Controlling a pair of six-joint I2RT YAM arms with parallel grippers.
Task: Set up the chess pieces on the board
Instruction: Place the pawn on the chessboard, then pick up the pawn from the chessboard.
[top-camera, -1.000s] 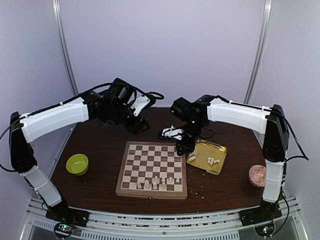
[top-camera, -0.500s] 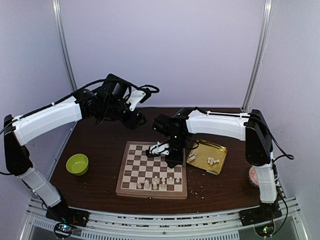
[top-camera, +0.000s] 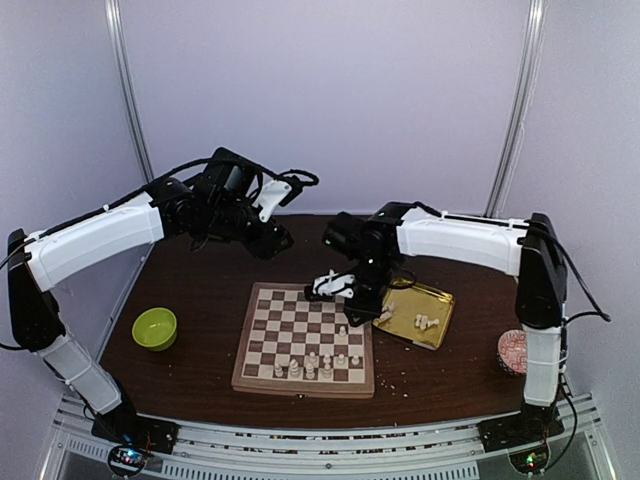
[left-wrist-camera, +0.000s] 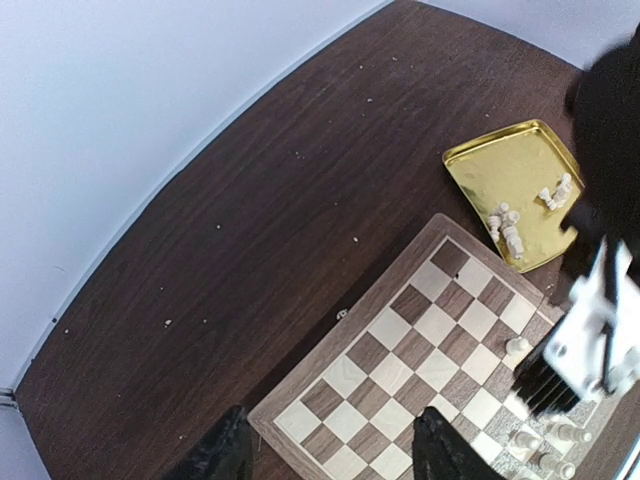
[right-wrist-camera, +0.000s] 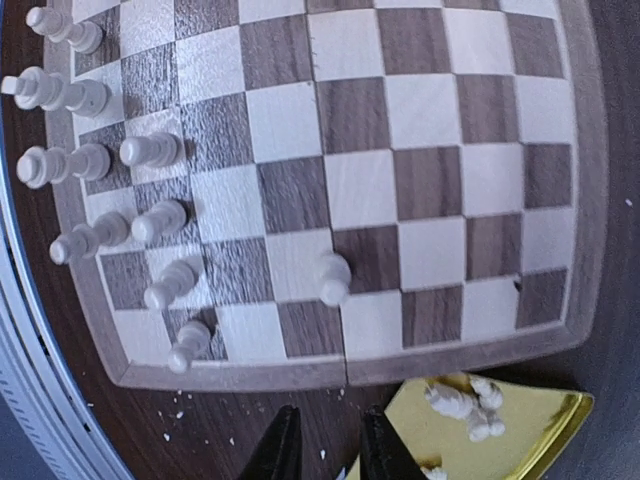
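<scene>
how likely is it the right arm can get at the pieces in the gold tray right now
Probably yes: the right tool hangs open and empty just beside the gold tray, and the pieces lying in it are uncovered, nothing between.

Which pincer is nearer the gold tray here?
Right. The right pincer hangs over the board at its right edge, just beside the gold tray; the left pincer is above the table beyond the board's far edge, well away.
</scene>
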